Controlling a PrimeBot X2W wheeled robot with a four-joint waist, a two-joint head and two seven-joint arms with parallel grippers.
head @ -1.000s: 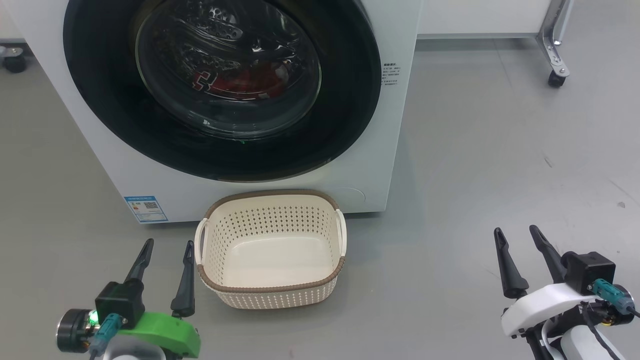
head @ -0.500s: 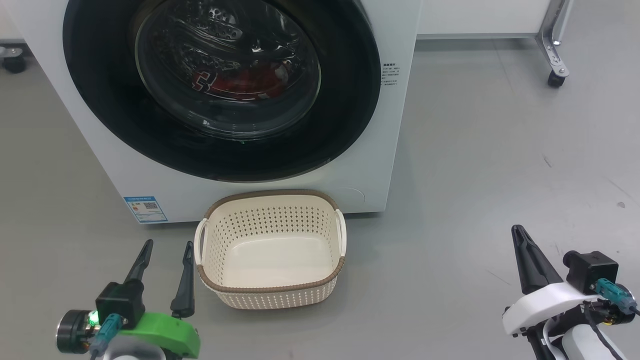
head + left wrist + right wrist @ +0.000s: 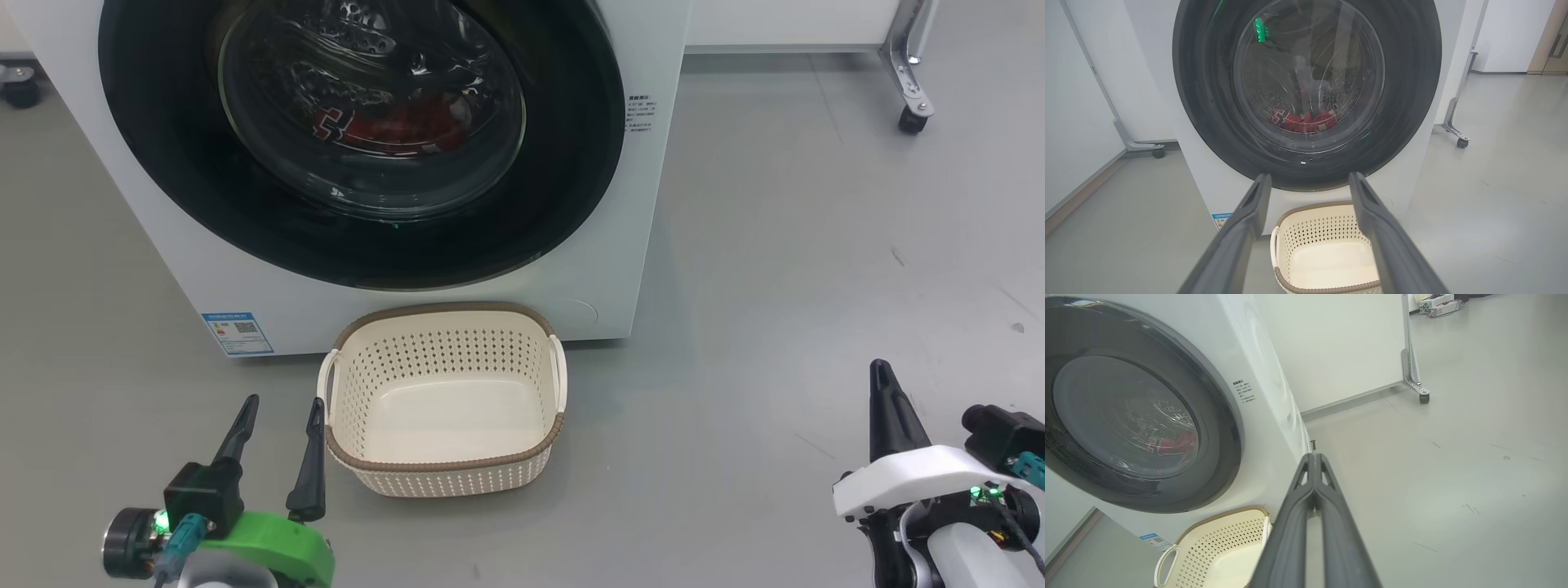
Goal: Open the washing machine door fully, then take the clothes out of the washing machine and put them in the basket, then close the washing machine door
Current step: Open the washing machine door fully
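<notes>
The left gripper (image 3: 285,400) hangs just left of the basket (image 3: 445,482), its two fingers spread wide with nothing between them. The right gripper (image 3: 878,363) sits well to the basket's right, fingers pressed together into a single point and holding nothing.

The basket stands empty on a smooth, pale grey floor (image 3: 775,245), which is matte with a soft sheen. A few dark scuffs and specks mark the floor out to the basket's right.

Directly behind the basket, close to its far rim, rises the white washer (image 3: 645,204). A small blue label (image 3: 237,332) sits low on its front, behind and left of the basket. Above the basket the door (image 3: 563,163) lies flat against the washer's front, a glossy black ring around clear glass. Through that glass the clothes (image 3: 392,126) show red, low in the perforated steel drum (image 3: 359,41), above and behind the basket.

Farther back on the basket's right, a metal leg on a castor (image 3: 912,122) carries a white panel (image 3: 1339,347). Another castor (image 3: 20,90) stands far back on the basket's left, by a white wall (image 3: 1077,81).
</notes>
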